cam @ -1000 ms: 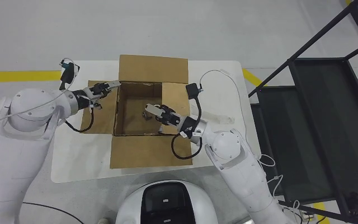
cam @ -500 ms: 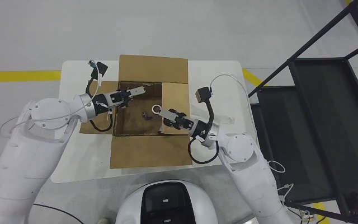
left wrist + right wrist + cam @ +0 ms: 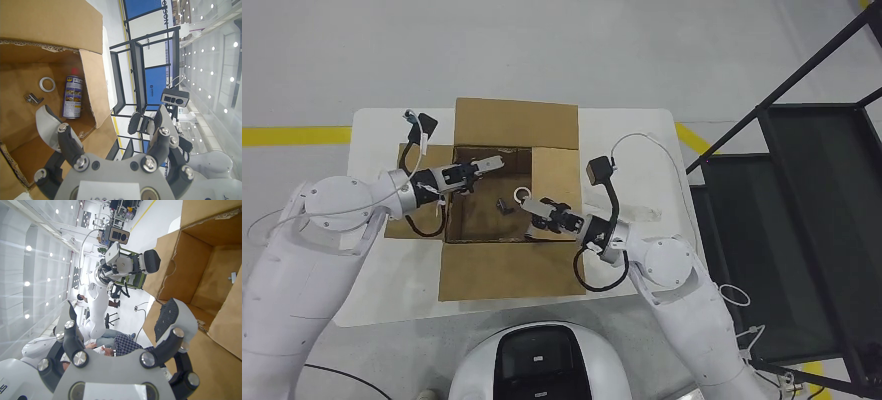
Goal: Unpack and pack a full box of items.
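Well, you have both pincers spread open and empty: the left pincer (image 3: 494, 160) hangs over the open box (image 3: 514, 122) on the counter (image 3: 632, 150), and the right pincer (image 3: 538, 212) is at its right wall. On the box floor lie a spray can (image 3: 72, 96), a metal ring (image 3: 47, 84) just beside it, and an angle bracket (image 3: 33, 98) nearby.

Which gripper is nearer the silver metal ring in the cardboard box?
Right. The right gripper is just beside the silver metal ring; the left gripper is farther off across the box.
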